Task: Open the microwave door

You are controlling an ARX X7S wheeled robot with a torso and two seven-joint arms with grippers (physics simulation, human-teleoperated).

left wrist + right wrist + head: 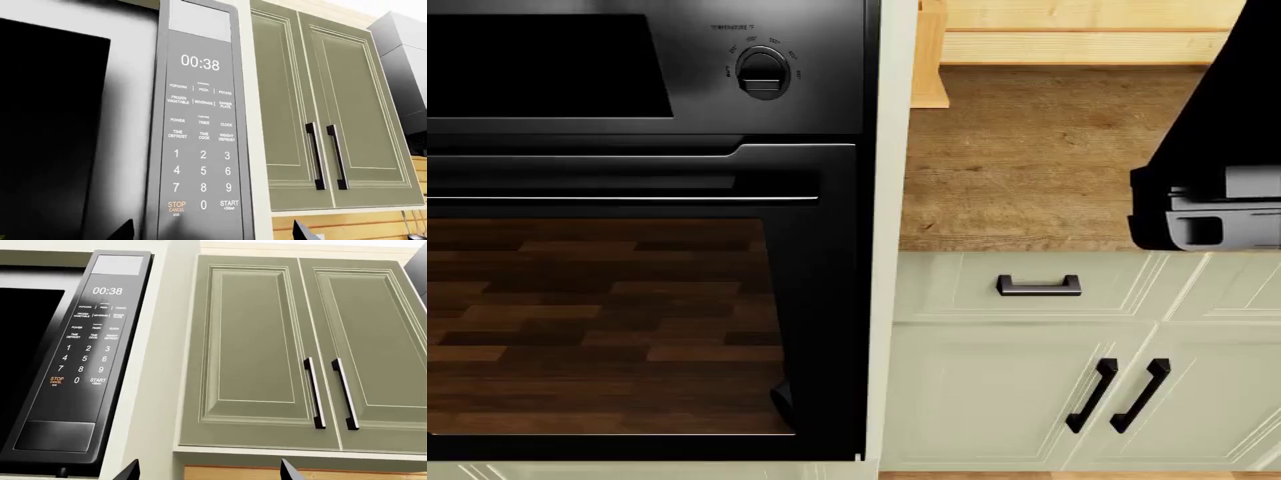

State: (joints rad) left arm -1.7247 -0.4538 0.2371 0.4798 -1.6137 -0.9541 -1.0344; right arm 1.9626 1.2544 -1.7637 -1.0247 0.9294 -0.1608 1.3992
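Up close in the left wrist view, the microwave [100, 130] fills most of the frame: its dark door window [47, 135] sits at 9 o'clock and the keypad [202, 145], reading 00:38, runs down the middle. The left gripper [212, 231] shows only as two dark fingertips [301, 232] at 6 o'clock, well apart from each other, holding nothing; the keypad's bottom row lies just above the gap between them. Green cabinet doors [327, 105] with twin black handles [328, 156] stand at 3 o'clock.

From the right wrist, the microwave [60, 355] is at 9 o'clock, door shut, its keypad [90, 340] and a blank bottom panel [55, 436] in view. The right gripper [210, 470] again shows two tips [288, 470], spread wide and empty, at 6 o'clock; the microwave lies toward 10 o'clock from them, the cabinet [300, 350] straight ahead.

Looking down, the head view shows a black oven [647, 230] at 9 o'clock with a dial [762, 72], a wooden counter [1028, 160] at 1 o'clock, and a dark arm part [1214, 170] at 3 o'clock. No microwave appears there.
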